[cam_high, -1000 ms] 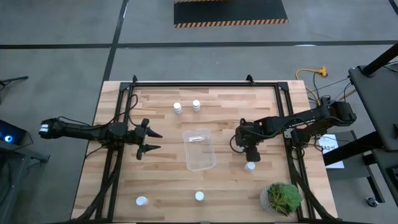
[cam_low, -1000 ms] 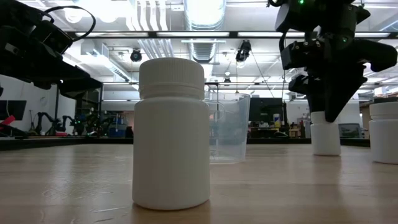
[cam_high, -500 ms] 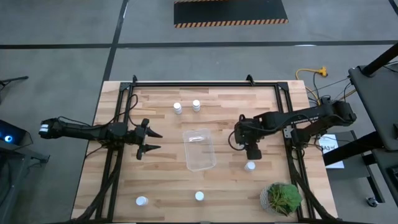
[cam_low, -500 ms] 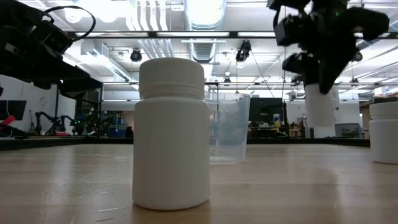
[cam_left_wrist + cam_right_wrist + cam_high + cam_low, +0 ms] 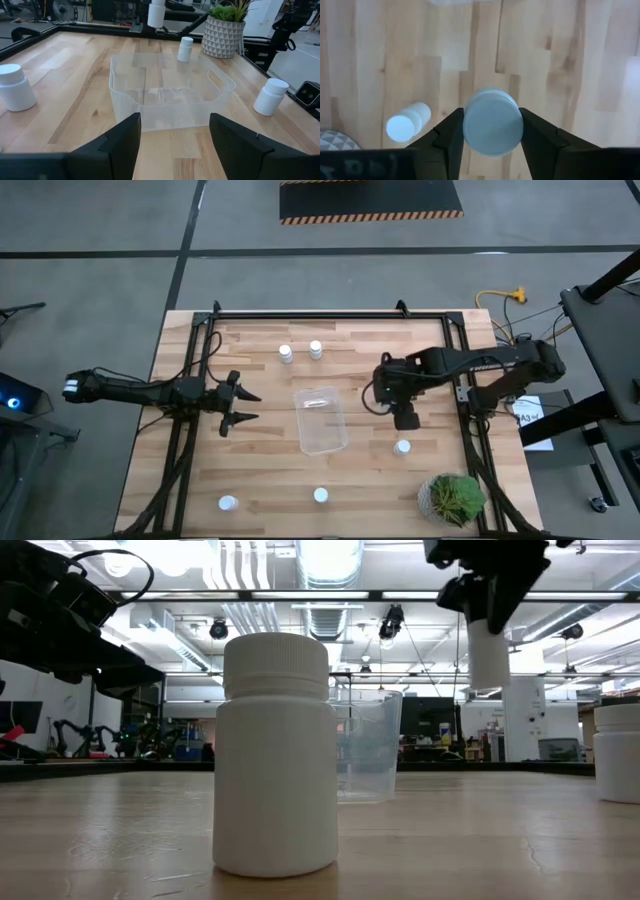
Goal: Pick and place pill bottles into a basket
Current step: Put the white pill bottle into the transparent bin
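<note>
Several small white pill bottles stand upright on the wooden table: two at the far side (image 5: 286, 353) (image 5: 316, 349), two near the front edge (image 5: 228, 503) (image 5: 320, 495), one right of the basket (image 5: 402, 447). The clear plastic basket (image 5: 322, 420) stands in the middle on its base. My right gripper (image 5: 406, 420) is to its right, shut on another bottle (image 5: 488, 652), high above the table. My left gripper (image 5: 255, 407) is open and empty to the basket's left, its fingers pointing at it (image 5: 172, 132). My right gripper pinches the bottle between its two fingers on opposite sides of its upper end (image 5: 467, 125). The fingers (image 5: 451, 132) come from above, pointing down. The bottle hangs upright below the gripper, its bottom (image 5: 488, 685) lifted well clear of the table.
A green potted plant (image 5: 452, 498) stands at the near right corner. A black metal frame (image 5: 330, 313) runs along the table's far edge and down both sides. Bare wood lies between the basket and my right gripper.
My right gripper, shut on the bottle, has gone up and a little toward the basket. The bottle stood on the table a second ago and now hangs upright, lifted clear. My left arm has kept still.
</note>
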Available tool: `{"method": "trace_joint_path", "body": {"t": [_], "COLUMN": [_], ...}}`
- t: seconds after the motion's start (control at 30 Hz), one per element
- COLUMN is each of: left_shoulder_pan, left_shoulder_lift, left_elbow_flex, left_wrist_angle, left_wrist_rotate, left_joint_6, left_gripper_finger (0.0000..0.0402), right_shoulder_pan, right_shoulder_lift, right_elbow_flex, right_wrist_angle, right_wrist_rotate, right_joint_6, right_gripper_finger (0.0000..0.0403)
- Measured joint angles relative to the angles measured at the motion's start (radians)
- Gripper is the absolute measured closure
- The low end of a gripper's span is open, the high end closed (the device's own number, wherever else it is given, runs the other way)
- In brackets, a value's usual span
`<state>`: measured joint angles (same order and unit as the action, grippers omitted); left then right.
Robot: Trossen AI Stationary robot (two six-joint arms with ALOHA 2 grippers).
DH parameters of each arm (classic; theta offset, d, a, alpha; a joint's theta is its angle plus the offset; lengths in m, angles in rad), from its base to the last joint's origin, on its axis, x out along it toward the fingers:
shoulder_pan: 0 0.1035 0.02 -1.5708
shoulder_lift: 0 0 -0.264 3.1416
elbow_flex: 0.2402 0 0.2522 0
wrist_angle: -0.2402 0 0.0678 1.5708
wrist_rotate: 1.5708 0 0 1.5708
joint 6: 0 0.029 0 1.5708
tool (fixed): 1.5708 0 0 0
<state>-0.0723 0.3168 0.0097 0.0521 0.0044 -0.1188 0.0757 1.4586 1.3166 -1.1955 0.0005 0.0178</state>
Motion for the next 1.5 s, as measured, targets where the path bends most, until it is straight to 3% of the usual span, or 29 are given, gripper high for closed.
{"method": "trace_joint_path", "body": {"t": [0.43,1.13,1.5], "left_shoulder_pan": [0.0,0.0,0.0], "left_shoulder_lift": [0.003,0.003,0.003], "left_elbow_flex": [0.0,0.0,0.0], "left_wrist_angle": [0.0,0.0,0.0], "left_wrist_rotate": [0.0,0.0,0.0], "left_joint_6": [0.0,0.0,0.0], "left_gripper_finger": [0.0182,0.0182,0.0182], "right_shoulder_pan": [0.002,0.124,0.145], "right_shoulder_lift": [0.232,0.512,0.601], "right_elbow_flex": [0.33,0.66,0.673], "right_wrist_angle": [-0.047,-0.052,-0.039], "right_wrist_rotate": [0.003,0.007,0.018], "right_joint_6": [-0.048,-0.046,-0.044], "right_gripper_finger": [0.0255,0.0255,0.0255]}}
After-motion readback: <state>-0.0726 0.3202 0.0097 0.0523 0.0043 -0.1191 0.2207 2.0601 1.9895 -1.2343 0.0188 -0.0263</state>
